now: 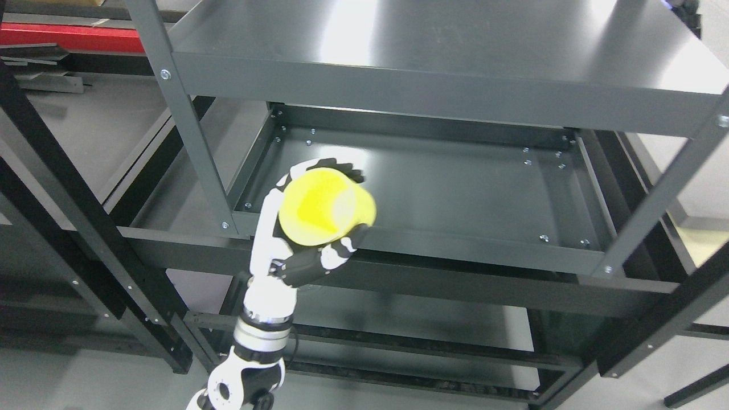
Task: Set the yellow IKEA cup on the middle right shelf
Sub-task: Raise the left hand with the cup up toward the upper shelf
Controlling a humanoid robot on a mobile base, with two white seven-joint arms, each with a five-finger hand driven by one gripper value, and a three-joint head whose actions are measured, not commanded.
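Left robot hand (307, 228) is clamped around the bright yellow plastic cup (326, 206), dark fingers (342, 169) over its top side and the thumb under it. It holds the cup tilted, mouth toward the camera, just above the front left edge of the dark grey metal middle shelf (455, 188). I judge the cup light, stiff and a little slippery, not fragile; gripping around the wall as now seems the best place. No right robot hand is visible.
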